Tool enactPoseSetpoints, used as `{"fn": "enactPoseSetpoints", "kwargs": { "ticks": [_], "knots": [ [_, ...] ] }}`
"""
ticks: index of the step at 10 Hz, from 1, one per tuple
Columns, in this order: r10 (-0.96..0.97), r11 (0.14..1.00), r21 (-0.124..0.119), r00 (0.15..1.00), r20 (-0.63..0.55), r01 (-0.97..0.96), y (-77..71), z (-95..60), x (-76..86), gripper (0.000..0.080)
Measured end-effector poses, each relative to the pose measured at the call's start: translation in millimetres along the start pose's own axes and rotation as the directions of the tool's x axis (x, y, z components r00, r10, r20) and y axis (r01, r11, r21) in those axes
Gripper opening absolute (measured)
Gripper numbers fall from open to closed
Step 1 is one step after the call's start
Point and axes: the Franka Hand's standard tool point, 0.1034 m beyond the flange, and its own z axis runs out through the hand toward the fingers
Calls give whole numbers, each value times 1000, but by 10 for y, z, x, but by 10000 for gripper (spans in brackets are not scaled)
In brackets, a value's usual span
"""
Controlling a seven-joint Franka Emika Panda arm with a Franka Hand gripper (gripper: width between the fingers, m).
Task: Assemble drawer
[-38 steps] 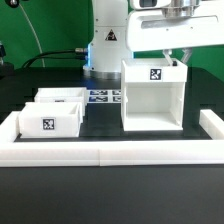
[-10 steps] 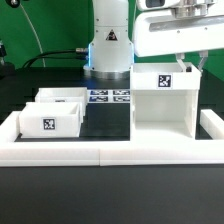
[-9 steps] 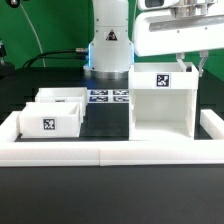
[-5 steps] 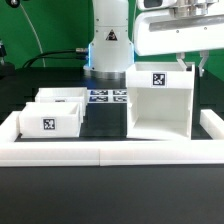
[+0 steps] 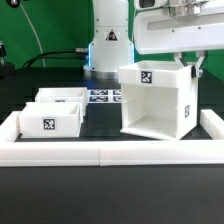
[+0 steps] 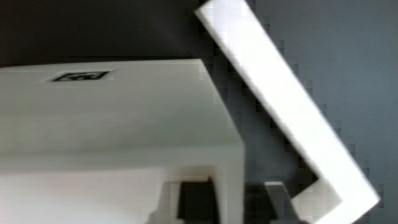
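Note:
The drawer's tall open-fronted box housing (image 5: 155,105) stands at the exterior view's right, turned askew, with a tag on its top. My gripper (image 5: 190,66) is at the housing's top right edge, shut on its side wall. In the wrist view the gripper (image 6: 235,206) straddles that wall (image 6: 228,170), with one dark finger (image 6: 192,202) inside the box and the other outside. The housing's back wall, with another tag, also shows in the wrist view (image 6: 107,95). Two smaller open-top trays stand side by side at the left, one in front (image 5: 48,121) and one behind (image 5: 61,97).
A low white wall (image 5: 110,152) borders the black table at the front and sides; it also shows in the wrist view (image 6: 276,110), close beside the housing. The marker board (image 5: 104,96) lies at the back, before the robot's base (image 5: 108,45).
The housing has swung askew, its open front turned toward the exterior view's left. The gripper stays at its top right edge. The trays have not moved.

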Motion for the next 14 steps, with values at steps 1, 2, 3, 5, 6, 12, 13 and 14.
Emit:
{"fn": "enactPoseSetpoints", "kwargs": {
  "ticks": [1, 2, 3, 5, 6, 12, 13, 14],
  "knots": [
    [72, 997, 4, 997, 5, -72, -13, 2, -17, 41],
    [126, 992, 8, 992, 11, -126, -23, 3, -30, 41],
    [145, 989, 10, 989, 13, -145, -27, 4, -35, 41],
    [234, 972, 13, 972, 22, -234, -41, 6, -54, 41],
    [319, 947, 17, 947, 35, -320, -44, 10, -62, 41],
    [698, 712, 7, 709, 97, -702, -90, 71, 3, 41],
    [718, 692, 5, 688, 102, -722, -99, 73, -10, 41],
    [717, 693, 5, 690, 102, -721, -101, 73, -12, 41]
  ]
}}
